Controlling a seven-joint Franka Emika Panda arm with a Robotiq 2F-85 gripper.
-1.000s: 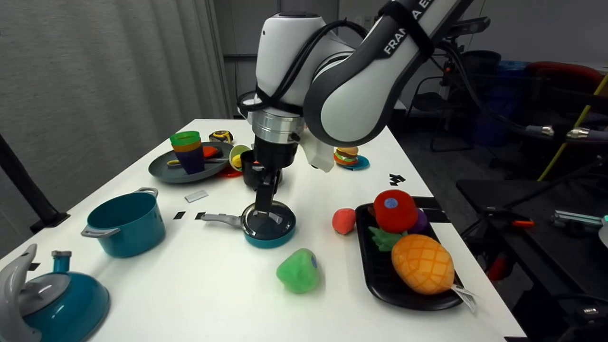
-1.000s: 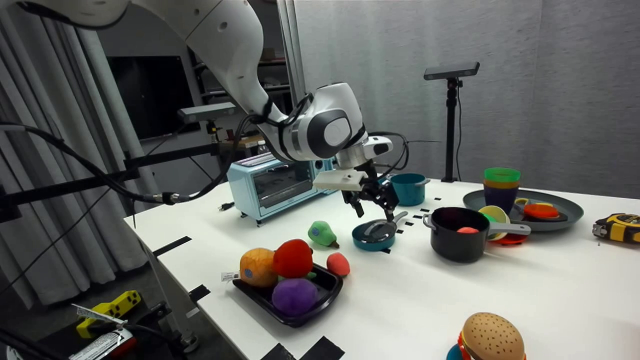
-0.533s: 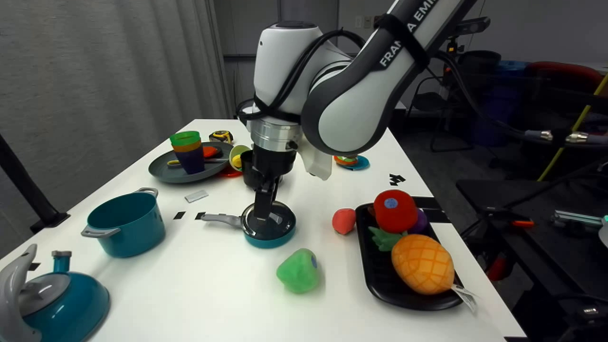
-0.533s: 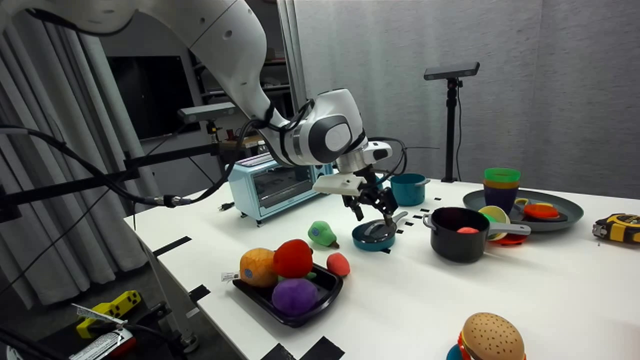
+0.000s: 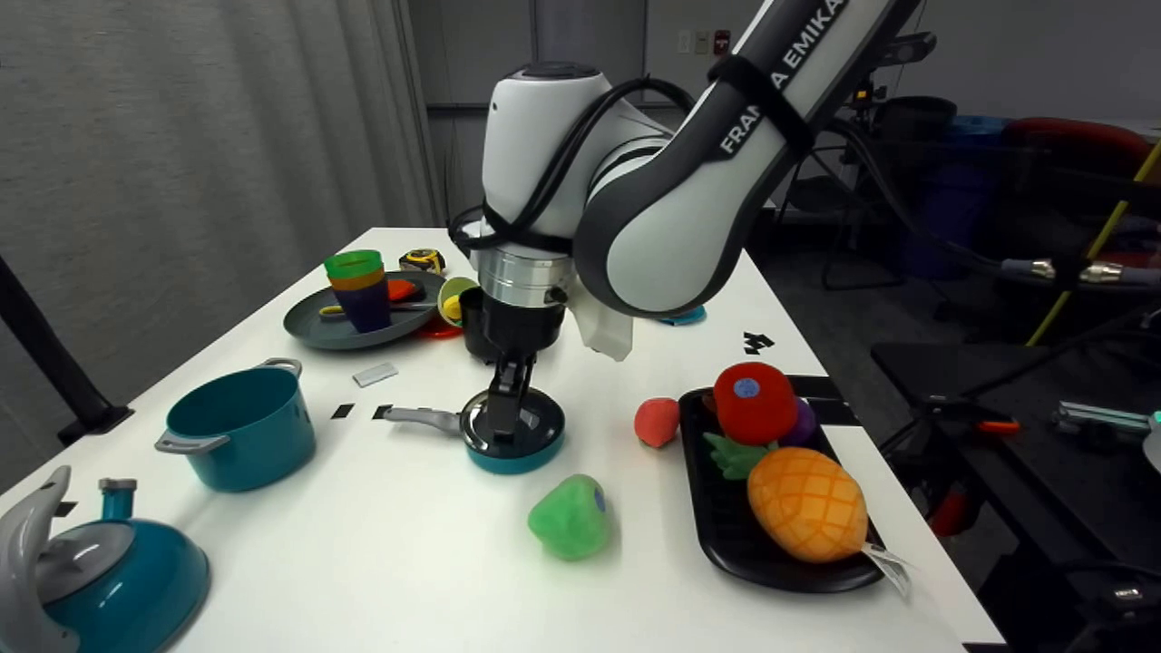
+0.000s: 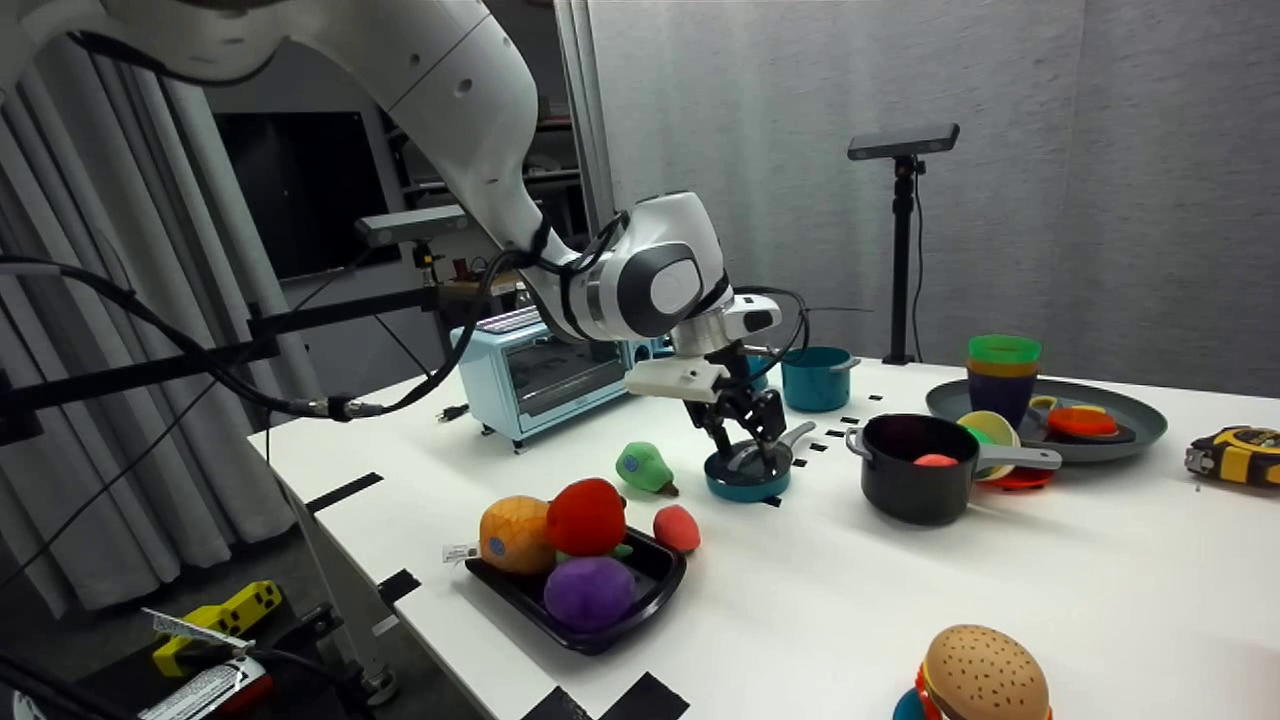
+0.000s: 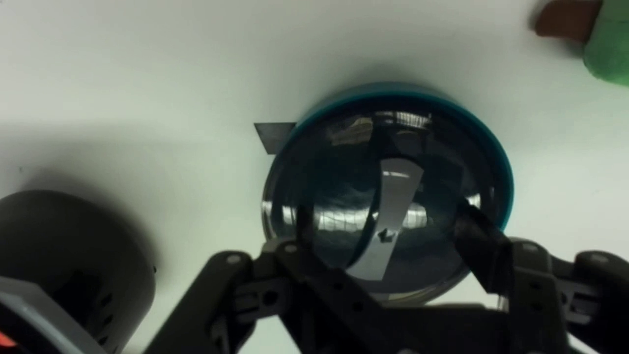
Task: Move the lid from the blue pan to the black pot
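My jaws stand apart over the lid (image 7: 349, 187), with a gap on each side of its grip (image 7: 397, 201). I can't tell if I touch the lid. It lies on the blue pan (image 6: 748, 492) and blocks my way down. The green toy (image 6: 645, 467) and red toy (image 6: 677, 528) sit near the pan, and its long handle (image 5: 417, 415) sticks out on another side. Between the pan and the black pot (image 6: 910, 490), bare counter (image 6: 828, 490) gives me room. The pot's top is open, but a red thing (image 6: 935, 460) lies inside.
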